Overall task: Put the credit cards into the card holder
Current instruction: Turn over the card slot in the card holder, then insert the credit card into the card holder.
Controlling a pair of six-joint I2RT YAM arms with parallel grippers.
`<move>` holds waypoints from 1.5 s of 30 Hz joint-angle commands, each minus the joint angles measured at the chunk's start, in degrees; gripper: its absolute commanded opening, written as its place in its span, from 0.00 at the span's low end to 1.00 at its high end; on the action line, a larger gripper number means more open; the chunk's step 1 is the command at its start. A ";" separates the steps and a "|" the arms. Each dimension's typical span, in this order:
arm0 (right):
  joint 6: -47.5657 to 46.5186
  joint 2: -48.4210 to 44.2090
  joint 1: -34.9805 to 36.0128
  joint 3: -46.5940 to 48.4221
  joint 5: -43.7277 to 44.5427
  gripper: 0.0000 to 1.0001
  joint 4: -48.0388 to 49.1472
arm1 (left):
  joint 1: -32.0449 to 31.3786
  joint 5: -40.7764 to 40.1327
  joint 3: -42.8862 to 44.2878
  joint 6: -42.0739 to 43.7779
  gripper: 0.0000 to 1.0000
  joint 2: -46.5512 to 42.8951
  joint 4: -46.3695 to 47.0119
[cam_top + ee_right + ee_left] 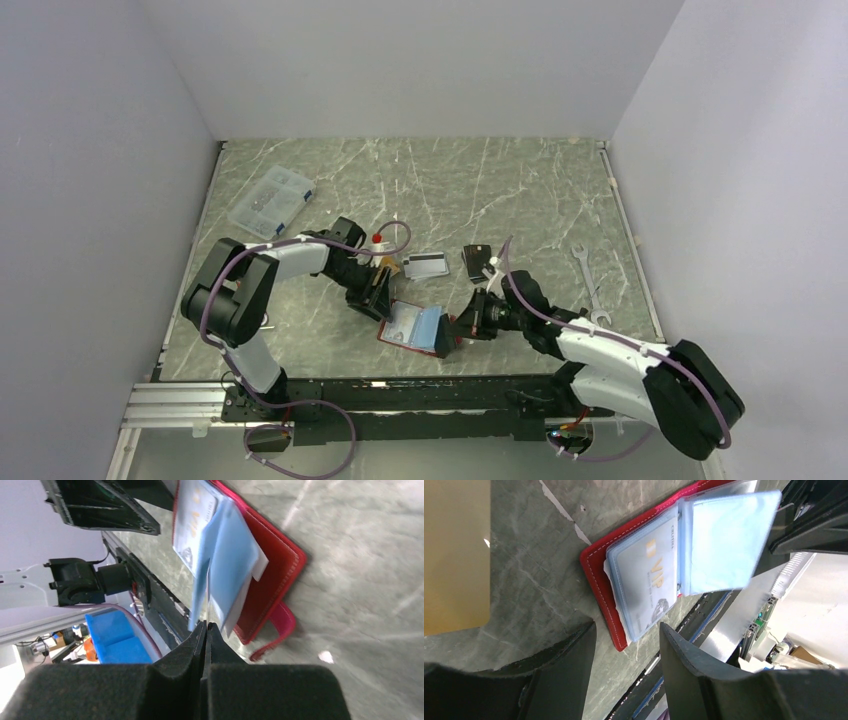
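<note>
1. Toward the left rear of the table (520, 180), a clear compartment box (270, 200) lay well apart from the work area.
2. Left of centre, the left gripper (377, 290) hovered just beside the card holder (412, 327); in the left wrist view its fingers (569, 660) were spread and held nothing, and a gold-orange card (455, 555) lay flat on the table at that view's left edge.
3. At centre, the dark-red card holder lay open near the front edge. One silver-white "VIP" card (646, 577) was already seated in a clear pocket.
4. Just behind the holder, a silver-white card with a dark stripe (426, 265) and a small black rectangle (477, 262) lay loose on the table.
5. Right of the holder, the right gripper (458, 328) had its fingers (192, 645) pressed together on a thin black card, holding it at the pocket leaves.
6. At far right, a wrench (588, 280) lay unused.
7. Progress judgement: the task was partly done, with one card stowed and at least two cards left outside. The next insertion appeared to require no pickup, as the right gripper already held a black card.
</note>
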 commanded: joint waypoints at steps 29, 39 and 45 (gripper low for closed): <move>0.18 14.91 2.87 2.25 -1.30 0.00 17.05 | -0.35 -1.23 0.20 -1.23 0.56 0.70 2.57; 1.74 19.70 1.67 0.12 -4.20 0.00 24.83 | -3.50 -8.43 1.75 0.02 0.46 2.14 1.07; 2.63 22.79 1.17 -0.14 -4.50 0.00 29.27 | -4.49 -8.06 2.21 0.37 0.34 3.43 1.24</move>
